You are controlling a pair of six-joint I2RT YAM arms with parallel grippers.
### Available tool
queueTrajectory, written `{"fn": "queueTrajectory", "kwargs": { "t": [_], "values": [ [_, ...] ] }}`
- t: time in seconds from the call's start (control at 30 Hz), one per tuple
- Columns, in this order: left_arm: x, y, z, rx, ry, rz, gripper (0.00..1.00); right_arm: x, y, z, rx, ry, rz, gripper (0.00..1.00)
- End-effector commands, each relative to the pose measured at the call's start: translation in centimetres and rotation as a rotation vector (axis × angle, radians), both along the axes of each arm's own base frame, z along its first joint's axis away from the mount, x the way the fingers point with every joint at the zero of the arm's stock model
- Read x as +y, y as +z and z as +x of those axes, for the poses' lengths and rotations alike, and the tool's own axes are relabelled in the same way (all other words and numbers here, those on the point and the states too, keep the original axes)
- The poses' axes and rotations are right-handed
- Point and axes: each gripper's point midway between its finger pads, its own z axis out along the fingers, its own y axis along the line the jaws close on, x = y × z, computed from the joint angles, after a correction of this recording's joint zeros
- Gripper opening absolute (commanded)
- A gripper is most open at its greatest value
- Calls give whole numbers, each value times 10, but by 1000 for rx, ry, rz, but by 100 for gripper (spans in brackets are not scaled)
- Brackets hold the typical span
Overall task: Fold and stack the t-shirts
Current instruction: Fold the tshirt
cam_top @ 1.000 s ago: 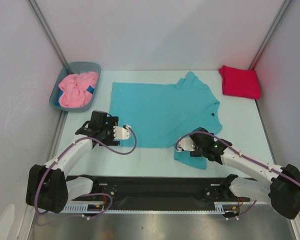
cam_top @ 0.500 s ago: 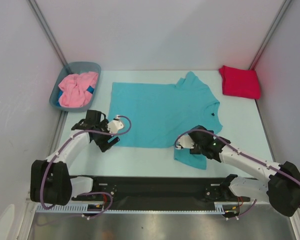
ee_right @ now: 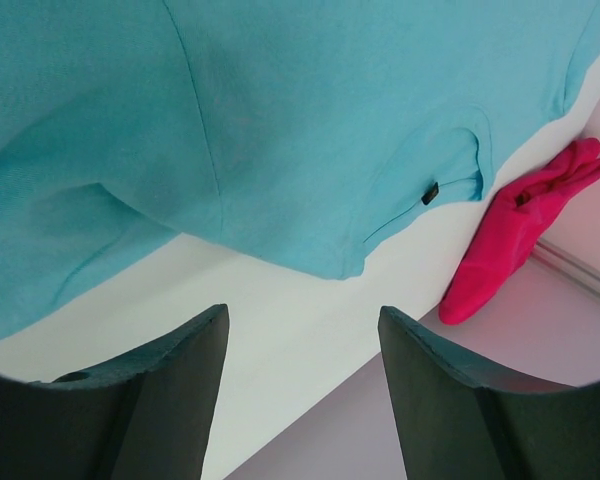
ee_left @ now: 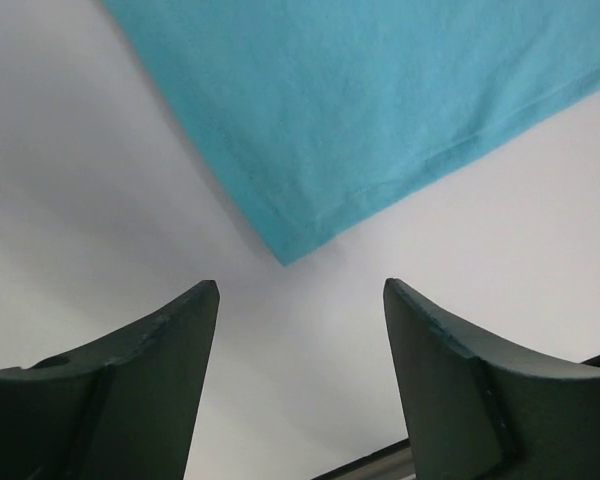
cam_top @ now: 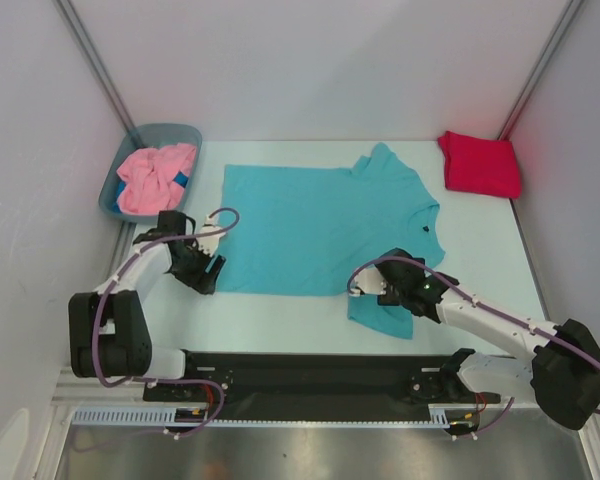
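**While the turquoise tee lies flat, both pincers are hanging at its near edge, holding nothing**

As it stands, the turquoise soft cloth short-sleeved t-shirt (cam_top: 320, 225) is spread out flat in the middle of the pale counter (cam_top: 480, 260). Its hem points toward the left side and its collar toward the right. One sleeve pokes toward the far wall and the other sticks out at the near edge.

The left pincer (ee_left: 300, 290) is down by the shirt's near-left hem corner. From the left wrist view its two dark fingers (ee_left: 175, 330) stand apart with only bare counter between them. The pointed corner of the cloth sits just ahead of the gap, not touching either finger as far as I can see.

The right pincer (ee_right: 302, 315) hangs over the near sleeve area. Its fingers are spread too and nothing is clamped in there. In the right wrist view there's white counter in the gap and turquoise cloth just beyond the tips. There's also a tiny black tag (ee_right: 431, 192) on the shirt near the collar.

The other shirts:
- The crimson red cloth t-shirt (cam_top: 478, 163) is folded into a neat block at the far-right corner of the counter, well apart from the turquoise one.
- The pink cloth t-shirt (cam_top: 155, 178) is crumpled in the grey-blue plastic tub (cam_top: 195, 132) at the far left, with a bit of blue peeking out beside it that I can't identify.

So nothing is stacked yet. Each of the three shirts sits in its own spot.
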Motion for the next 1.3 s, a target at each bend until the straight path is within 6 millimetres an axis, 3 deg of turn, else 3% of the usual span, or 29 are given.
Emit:
{"fn": "queueTrajectory", "kwargs": {
  "t": [0.0,0.13,0.23,0.37,0.7,0.9,1.07,1.2,1.27],
  "values": [
    [-7,16,17,7,121,-104,72,6,16,13,-57,0,23,68],
    [-15,28,21,104,254,-247,67,4,18,14,-65,-2,21,68],
    [-25,39,24,187,363,-394,78,4,17,14,-64,-2,18,68],
    [-36,42,20,275,453,-527,77,4,17,16,-69,-1,21,68],
    [-43,38,18,259,433,-592,75,6,16,20,-82,7,22,69],
    [-45,39,33,193,447,-673,74,5,11,19,-72,19,8,70],
    [-27,35,38,133,479,-580,76,6,9,20,-78,24,6,70],
    [11,31,38,8,419,-328,77,2,10,20,-80,16,1,71],
    [39,35,41,-135,298,-143,77,2,9,20,-81,16,-2,71]
  ]
}}
